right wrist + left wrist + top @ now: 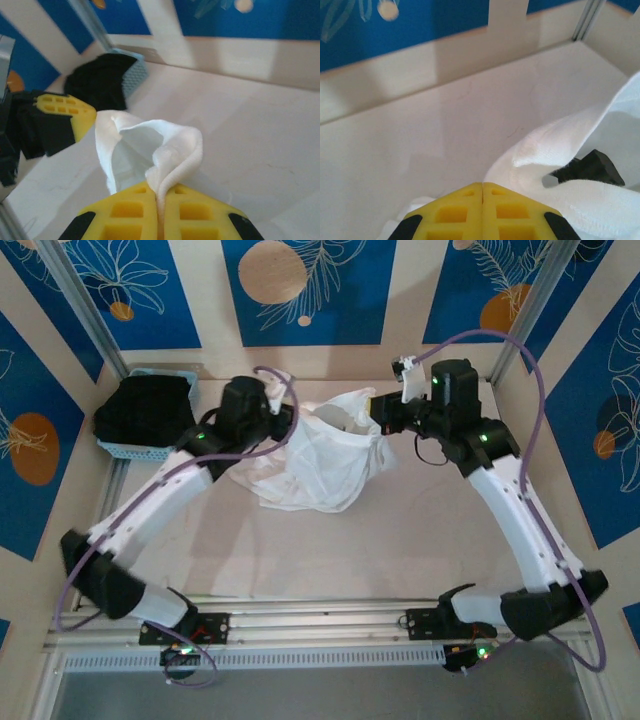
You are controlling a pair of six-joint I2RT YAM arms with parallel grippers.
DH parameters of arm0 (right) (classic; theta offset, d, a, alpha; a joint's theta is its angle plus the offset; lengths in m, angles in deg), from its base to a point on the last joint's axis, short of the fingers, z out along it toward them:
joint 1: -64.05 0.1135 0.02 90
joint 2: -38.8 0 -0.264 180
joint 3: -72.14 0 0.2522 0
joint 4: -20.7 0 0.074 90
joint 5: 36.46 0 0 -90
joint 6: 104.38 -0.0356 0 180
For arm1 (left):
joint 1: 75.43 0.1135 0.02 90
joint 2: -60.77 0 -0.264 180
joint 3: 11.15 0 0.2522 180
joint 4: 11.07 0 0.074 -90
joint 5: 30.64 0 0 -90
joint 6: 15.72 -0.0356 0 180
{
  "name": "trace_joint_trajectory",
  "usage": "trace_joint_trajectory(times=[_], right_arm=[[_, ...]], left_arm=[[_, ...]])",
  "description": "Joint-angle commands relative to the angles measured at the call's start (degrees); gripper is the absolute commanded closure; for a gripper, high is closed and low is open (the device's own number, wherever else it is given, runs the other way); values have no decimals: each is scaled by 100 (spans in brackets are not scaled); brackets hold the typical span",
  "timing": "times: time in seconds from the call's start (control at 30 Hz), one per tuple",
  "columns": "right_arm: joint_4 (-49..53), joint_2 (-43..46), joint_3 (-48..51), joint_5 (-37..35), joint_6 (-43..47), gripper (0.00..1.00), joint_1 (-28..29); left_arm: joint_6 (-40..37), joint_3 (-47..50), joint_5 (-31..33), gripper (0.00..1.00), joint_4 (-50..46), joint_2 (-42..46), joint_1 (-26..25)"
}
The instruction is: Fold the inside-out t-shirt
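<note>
Top view: white soft cloth t-shirt (318,460) hangs bunched between left gripper (285,422) and right gripper (385,415), its lower part crumpled on the table below both jaws. No fold made; flattening and every fold are left.

Left wrist: left gripper (483,186) jaws together, t-shirt (560,145) spilling out either side of the tips, so it looks pinched.

Right wrist: right gripper (160,192) jaws clamped on a ridge of t-shirt (172,145). Black garment (100,80) lies far beyond the tips, untouched.
</note>
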Motion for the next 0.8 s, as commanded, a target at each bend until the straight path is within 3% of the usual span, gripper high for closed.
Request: trace_joint_trajectory(times=[0.0,0.07,0.17,0.2,0.33,0.6,0.77], right_arm=[[-480,-861,52,-291,-246,92,-407],[-535,-1548,-178,-252,-259,92,-633],[-342,-2491,-584,-177,-222,90,-867],[-276,-2720,-666,-177,-200,90,-932],[-86,-3427,-891,-143,-100,88,-1237],[-37,-3768,-848,8,-39,82,-1488],[279,-3537,-676,-389,-42,56,-1606]], left_arm=[[309,-402,2,100,427,-1083,219],[411,-823,-220,96,415,-1787,396],[469,-1092,-760,62,279,-2307,603],[500,-982,-870,56,288,-2334,670],[573,-197,-1707,41,487,-2260,993],[150,10,-2740,40,298,-2900,984],[86,-232,-3107,58,161,-3245,912]])
